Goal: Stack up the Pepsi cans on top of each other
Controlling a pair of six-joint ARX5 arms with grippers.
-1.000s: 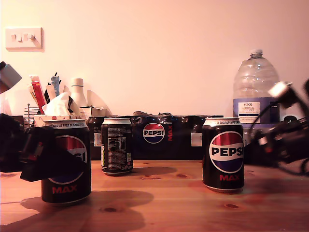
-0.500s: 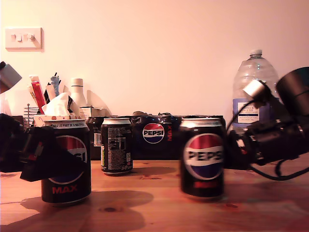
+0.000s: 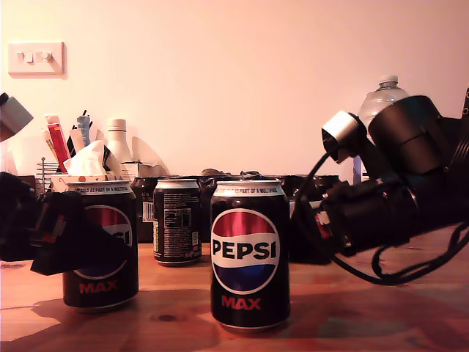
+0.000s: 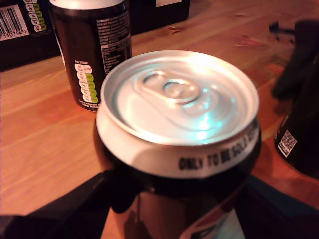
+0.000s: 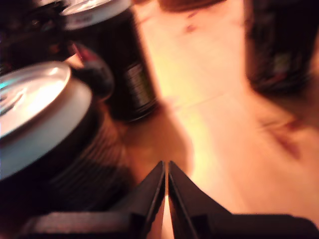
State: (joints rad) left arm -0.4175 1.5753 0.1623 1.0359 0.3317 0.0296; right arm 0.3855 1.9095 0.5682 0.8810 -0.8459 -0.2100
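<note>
I have my first gripper [image 3: 88,249] clamped round the Pepsi can [image 3: 100,246] at the exterior view's left, standing on the table [image 3: 352,323]. My second gripper [image 5: 166,175] is pinched closed on nothing, beside the middle can [image 3: 250,253]. No stacking yet; next I judge it must open, then grasp.

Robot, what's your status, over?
My first gripper clamped on held can, exterior view's left. My second gripper shut, empty, beside front can. Nothing stacked; rear can stands apart.
</note>
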